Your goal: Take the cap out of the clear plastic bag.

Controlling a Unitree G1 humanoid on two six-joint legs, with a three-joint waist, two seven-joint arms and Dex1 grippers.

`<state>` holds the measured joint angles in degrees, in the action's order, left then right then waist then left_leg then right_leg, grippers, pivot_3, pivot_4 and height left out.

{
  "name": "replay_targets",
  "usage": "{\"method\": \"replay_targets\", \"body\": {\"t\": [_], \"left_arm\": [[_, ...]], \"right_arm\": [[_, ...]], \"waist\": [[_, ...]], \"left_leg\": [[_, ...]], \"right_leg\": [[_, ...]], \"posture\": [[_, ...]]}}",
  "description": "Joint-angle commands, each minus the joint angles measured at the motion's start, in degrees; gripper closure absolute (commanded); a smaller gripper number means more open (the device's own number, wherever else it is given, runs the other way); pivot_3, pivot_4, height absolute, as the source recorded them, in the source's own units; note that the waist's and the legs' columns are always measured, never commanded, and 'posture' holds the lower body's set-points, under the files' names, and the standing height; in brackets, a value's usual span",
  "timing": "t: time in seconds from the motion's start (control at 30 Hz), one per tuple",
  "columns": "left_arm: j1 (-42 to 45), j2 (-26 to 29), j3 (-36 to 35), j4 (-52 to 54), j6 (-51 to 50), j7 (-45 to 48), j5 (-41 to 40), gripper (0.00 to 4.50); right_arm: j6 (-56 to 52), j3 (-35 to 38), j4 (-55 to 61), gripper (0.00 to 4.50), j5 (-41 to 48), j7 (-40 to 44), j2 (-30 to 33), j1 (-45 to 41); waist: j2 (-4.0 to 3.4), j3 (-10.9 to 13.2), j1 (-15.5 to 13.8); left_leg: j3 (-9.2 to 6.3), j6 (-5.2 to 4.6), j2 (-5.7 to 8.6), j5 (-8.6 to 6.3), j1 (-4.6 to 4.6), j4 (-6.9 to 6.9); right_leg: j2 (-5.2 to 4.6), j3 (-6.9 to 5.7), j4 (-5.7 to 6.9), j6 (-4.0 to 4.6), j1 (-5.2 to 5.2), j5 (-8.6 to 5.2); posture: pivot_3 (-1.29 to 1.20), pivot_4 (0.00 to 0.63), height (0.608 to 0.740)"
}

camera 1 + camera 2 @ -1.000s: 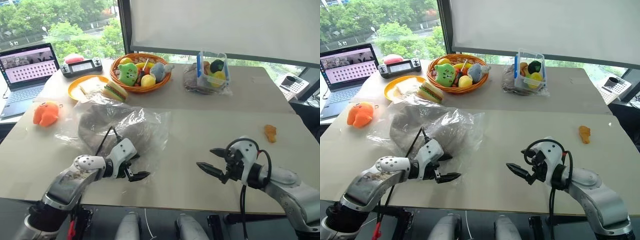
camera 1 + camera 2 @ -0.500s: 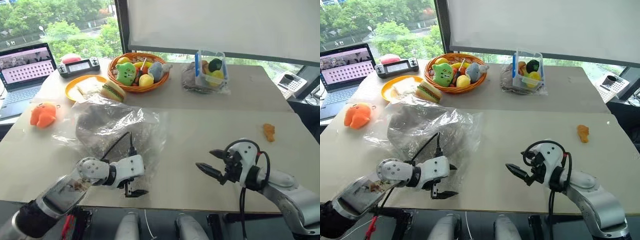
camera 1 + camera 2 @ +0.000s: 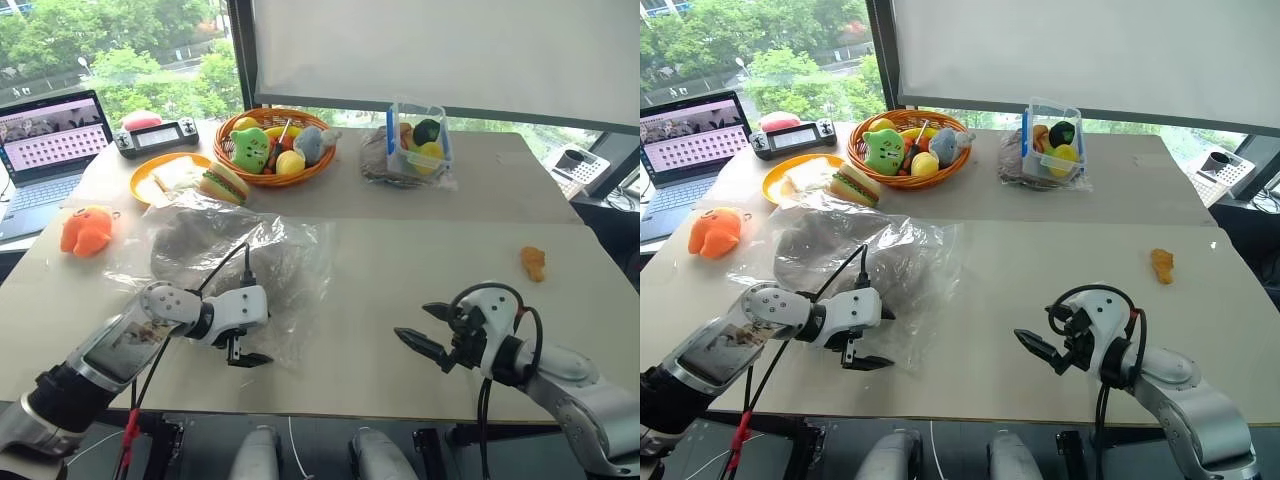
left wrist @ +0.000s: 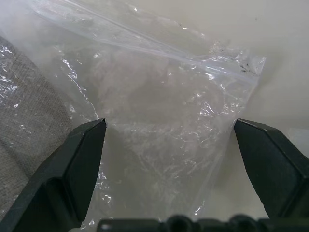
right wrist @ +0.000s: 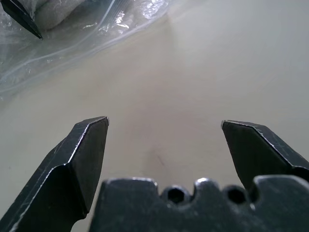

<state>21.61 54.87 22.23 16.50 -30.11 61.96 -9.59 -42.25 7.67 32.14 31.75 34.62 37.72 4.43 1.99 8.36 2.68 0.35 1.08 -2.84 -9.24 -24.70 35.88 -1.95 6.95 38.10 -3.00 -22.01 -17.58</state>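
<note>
Both my grippers are spread wide, empty; my left gripper point(image 3: 243, 352) hangs over the clear plastic bag point(image 3: 290, 262) corner, cap point(image 3: 215, 258) beyond; right gripper point(image 3: 428, 329) well apart.

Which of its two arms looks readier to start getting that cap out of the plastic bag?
Probably the left. The left gripper hangs open over the clear plastic bag, whose near corner lies between its fingers. The right gripper, also open, is off over bare table.

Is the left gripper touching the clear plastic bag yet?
Cannot tell. In the left wrist view the left gripper hangs open over the clear plastic bag, but no view shows a contact or gap plainly.
</note>
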Motion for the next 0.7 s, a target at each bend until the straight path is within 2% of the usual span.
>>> {"method": "replay_targets", "body": {"t": [0.03, 0.1, 0.13, 0.3, 0.33, 0.37, 0.43, 0.57, 0.7], "left_arm": [[-1.6, 1.0, 0.8, -3.3, -0.8, -1.1, 4.8, 0.02], [-2.2, 1.1, 0.8, -3.5, -0.1, -1.2, 5.0, 0.02], [-2.5, 1.1, 0.9, -3.7, 0.4, -1.2, 5.1, 0.28], [-2.8, 0.4, 1.5, -6.2, 3.3, -1.2, 6.8, 1.78], [-2.6, 0.1, 1.8, -7.0, 3.9, -1.1, 7.1, 2.25], [-2.4, -0.2, 2.0, -7.7, 4.3, -1.1, 7.3, 2.47], [-2.0, -0.8, 2.3, -9.0, 5.3, -1.0, 7.7, 3.11], [-1.8, -1.2, 2.5, -9.6, 6.0, -0.4, 8.0, 4.36], [-1.8, -1.7, 2.3, -9.7, 6.1, -0.1, 8.3, 4.47]], "right_arm": [[1.4, 1.9, 2.2, 0.00, 0.1, -0.4, 0.1, -0.4], [1.3, 2.0, 2.4, 0.00, 0.2, -0.6, 0.1, -0.2], [1.3, 2.0, 2.5, 0.00, 0.3, -0.7, 0.1, -0.1], [1.0, 2.2, 3.0, 0.00, 0.6, -1.1, -0.1, 0.3], [1.0, 2.3, 3.2, 0.00, 0.7, -1.2, -0.1, 0.4], [0.9, 2.3, 3.3, 0.00, 0.7, -1.3, -0.1, 0.6], [0.8, 2.5, 3.6, 0.00, 0.8, -1.4, -0.1, 0.9], [0.6, 3.1, 4.2, 0.00, 1.1, -1.7, 0.0, 1.5], [0.4, 3.1, 4.6, 0.00, 1.3, -2.1, -0.1, 1.8]], "waist": [[0.00, 0.0, 0.0], [-0.02, 0.0, 0.0], [-0.02, 0.0, 0.0], [-0.10, -0.1, -0.2], [-0.12, -0.1, -0.2], [-0.14, -0.1, -0.2], [-0.14, -0.1, -0.2], [-0.17, -0.1, -0.2], [-0.22, -0.1, -0.3]], "left_leg": [[0.00, 0.00, 0.00, 0.00, 0.00, 0.00], [0.00, 0.00, 0.00, 0.00, 0.00, 0.00], [0.00, 0.00, 0.00, 0.00, 0.00, -0.01], [0.00, 0.00, 0.00, 0.00, 0.18, -0.01], [0.00, 0.00, 0.00, 0.00, 0.30, -0.01], [0.00, 0.01, 0.00, -0.01, 0.44, -0.02], [0.00, 0.02, -0.01, -0.01, 0.74, -0.04], [0.01, 0.37, -0.01, -0.23, 1.01, -0.10], [0.02, 0.39, 0.00, -0.24, 1.01, -0.09]], "right_leg": [[0.00, 0.00, 0.00, 0.00, 0.00, 0.00], [0.00, 0.00, 0.00, 0.00, 0.00, 0.00], [0.00, 0.00, 0.00, 0.00, 0.00, 0.00], [0.00, 0.00, -0.01, 0.01, 0.18, -0.01], [-0.01, 0.00, -0.01, 0.02, 0.30, -0.02], [-0.02, 0.00, -0.03, 0.04, 0.46, -0.03], [-0.07, -0.02, -0.07, 0.51, 0.75, -0.31], [-0.19, -0.04, -0.08, 0.57, 0.78, -0.36], [-0.20, -0.05, -0.07, 0.57, 0.80, -0.35]], "posture": [[0.00, 0.150, 0.728], [0.00, 0.150, 0.728], [0.00, 0.150, 0.728], [0.00, 0.150, 0.728], [0.00, 0.150, 0.728], [0.00, 0.150, 0.728], [0.00, 0.150, 0.728], [0.00, 0.150, 0.728], [0.00, 0.150, 0.728]]}}
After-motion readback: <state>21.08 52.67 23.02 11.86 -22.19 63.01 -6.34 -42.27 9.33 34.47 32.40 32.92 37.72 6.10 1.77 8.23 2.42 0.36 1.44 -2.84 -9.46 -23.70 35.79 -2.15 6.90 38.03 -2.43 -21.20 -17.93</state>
